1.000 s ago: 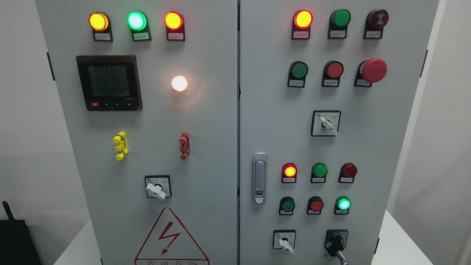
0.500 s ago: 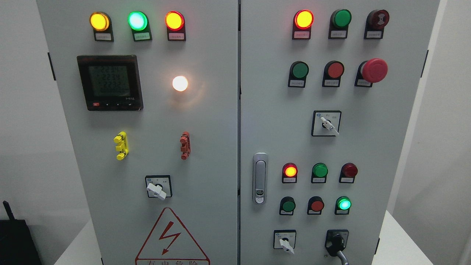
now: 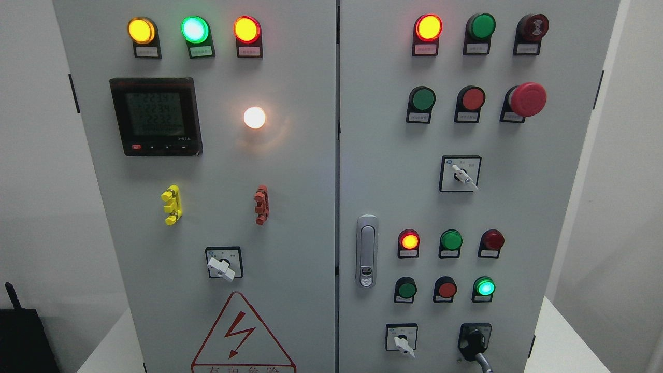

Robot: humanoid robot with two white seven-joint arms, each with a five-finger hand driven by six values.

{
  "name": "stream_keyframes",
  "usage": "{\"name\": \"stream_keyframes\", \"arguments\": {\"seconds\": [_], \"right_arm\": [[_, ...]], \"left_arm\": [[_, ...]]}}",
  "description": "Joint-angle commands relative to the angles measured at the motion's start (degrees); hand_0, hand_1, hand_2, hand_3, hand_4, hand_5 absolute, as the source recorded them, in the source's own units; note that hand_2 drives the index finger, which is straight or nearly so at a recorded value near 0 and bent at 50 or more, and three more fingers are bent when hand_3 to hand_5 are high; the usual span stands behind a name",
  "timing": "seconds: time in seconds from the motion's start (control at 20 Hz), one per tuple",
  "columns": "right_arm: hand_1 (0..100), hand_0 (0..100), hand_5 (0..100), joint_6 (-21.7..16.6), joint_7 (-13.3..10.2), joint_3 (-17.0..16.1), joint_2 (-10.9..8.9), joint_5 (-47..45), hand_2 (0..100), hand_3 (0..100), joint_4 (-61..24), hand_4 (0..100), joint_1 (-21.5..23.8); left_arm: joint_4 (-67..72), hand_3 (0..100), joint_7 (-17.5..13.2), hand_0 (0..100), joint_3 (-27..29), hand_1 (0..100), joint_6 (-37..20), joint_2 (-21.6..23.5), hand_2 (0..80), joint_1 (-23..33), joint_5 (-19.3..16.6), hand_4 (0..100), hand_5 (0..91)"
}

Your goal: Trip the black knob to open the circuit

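Note:
The black knob (image 3: 473, 342) sits on a black plate at the lower right of the grey cabinet's right door (image 3: 383, 171). Its silver-tipped handle points down and to the right, towards the bottom edge of the picture. Neither of my hands nor arms shows anywhere in the head view.
A white-handled selector (image 3: 402, 343) sits left of the black knob, with others at mid right (image 3: 462, 176) and on the left door (image 3: 221, 268). Lit lamps, push buttons, a red mushroom button (image 3: 527, 99), a meter (image 3: 155, 116) and a door latch (image 3: 366, 251) cover the doors.
The whole cabinet has slid a few pixels to the right in the picture; the black knob stands the same way.

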Motion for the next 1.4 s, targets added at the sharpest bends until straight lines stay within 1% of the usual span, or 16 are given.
{"name": "stream_keyframes", "arguments": {"seconds": [0.0, 1.1, 1.35], "right_arm": [[0, 0, 100, 0.1, -0.4, -0.3, -0.96, -1.0, 0, 100, 0.0, 100, 0.0], [0, 0, 100, 0.1, -0.5, -0.4, -0.87, -1.0, 0, 100, -1.0, 100, 0.7], [0, 0, 100, 0.2, -0.6, -0.4, -0.78, -1.0, 0, 100, -3.0, 100, 2.8]], "left_arm": [[0.0, 0, 0.0, 12, 0.0, 39, 0.0, 0.0, 0.0, 0.0, -1.3, 0, 0.0], [0.0, 0, 0.0, 12, 0.0, 39, 0.0, 0.0, 0.0, 0.0, -1.3, 0, 0.0], [0.0, 0, 0.0, 12, 0.0, 39, 0.0, 0.0, 0.0, 0.0, -1.3, 0, 0.0]]}}
